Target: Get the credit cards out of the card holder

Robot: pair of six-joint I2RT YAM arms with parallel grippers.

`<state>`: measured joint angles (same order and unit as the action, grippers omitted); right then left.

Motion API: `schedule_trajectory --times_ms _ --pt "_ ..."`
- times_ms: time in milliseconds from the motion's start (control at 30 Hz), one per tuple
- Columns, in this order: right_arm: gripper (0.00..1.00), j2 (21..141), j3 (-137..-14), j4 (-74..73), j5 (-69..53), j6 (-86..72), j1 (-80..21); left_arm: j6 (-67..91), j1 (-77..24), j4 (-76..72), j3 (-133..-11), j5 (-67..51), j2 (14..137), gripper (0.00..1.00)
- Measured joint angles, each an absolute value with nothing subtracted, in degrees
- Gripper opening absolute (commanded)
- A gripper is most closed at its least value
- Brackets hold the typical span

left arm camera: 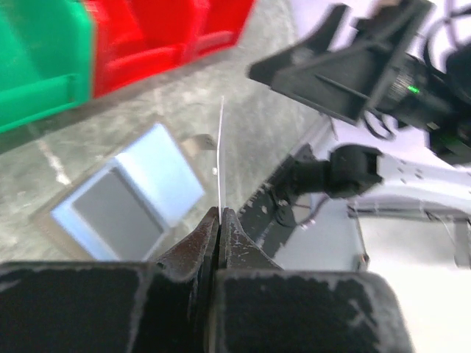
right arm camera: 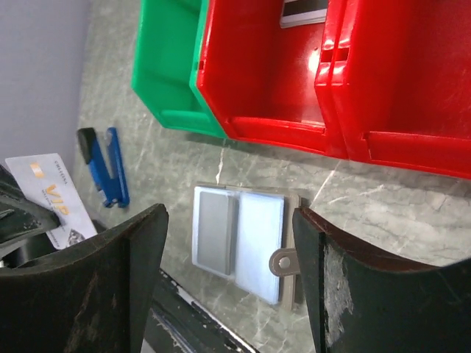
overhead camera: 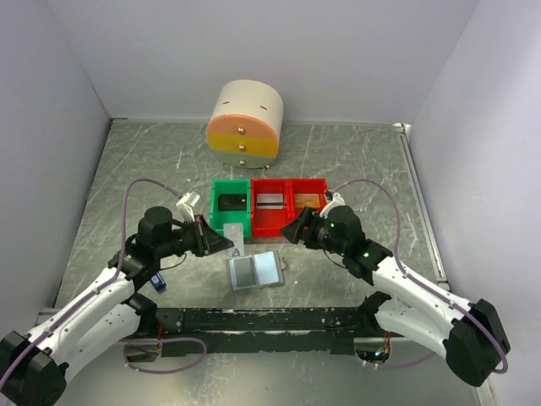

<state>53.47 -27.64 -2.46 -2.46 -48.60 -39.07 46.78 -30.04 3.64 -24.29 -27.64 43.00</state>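
white vip card (right arm camera: 48,191): being pinched on edge by the clenched left gripper (left arm camera: 220,215), likely to pass it to the right gripper.
card holder (overhead camera: 255,271): being presented open and flat, just before the red bins (overhead camera: 272,227).
right gripper (right arm camera: 228,220): being hovered tilted above the holder, jaws released, probably for the vip card.

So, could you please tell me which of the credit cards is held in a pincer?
The white plastic card with gold VIP lettering, pinched in the left pincer; the others lie loose in the red and green plastic bins.
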Motion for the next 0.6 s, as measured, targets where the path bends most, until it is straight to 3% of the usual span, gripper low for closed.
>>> schedule_trajectory --times_ms 200,433,600 --pt "0.58 49.95 -21.65 9.34 -17.91 -51.44 -35.35 50.02 -29.65 -8.51 -22.26 -38.72 42.87 0.11" --pt "0.57 52.27 -21.41 24.62 -29.19 -55.94 -35.94 61.98 -29.63 -31.55 -14.94 -44.64 47.24 0.12" --pt "0.53 54.76 -23.49 27.86 -32.45 -56.38 -38.54 65.84 -29.61 -38.06 -13.58 -46.0 48.25 0.1"
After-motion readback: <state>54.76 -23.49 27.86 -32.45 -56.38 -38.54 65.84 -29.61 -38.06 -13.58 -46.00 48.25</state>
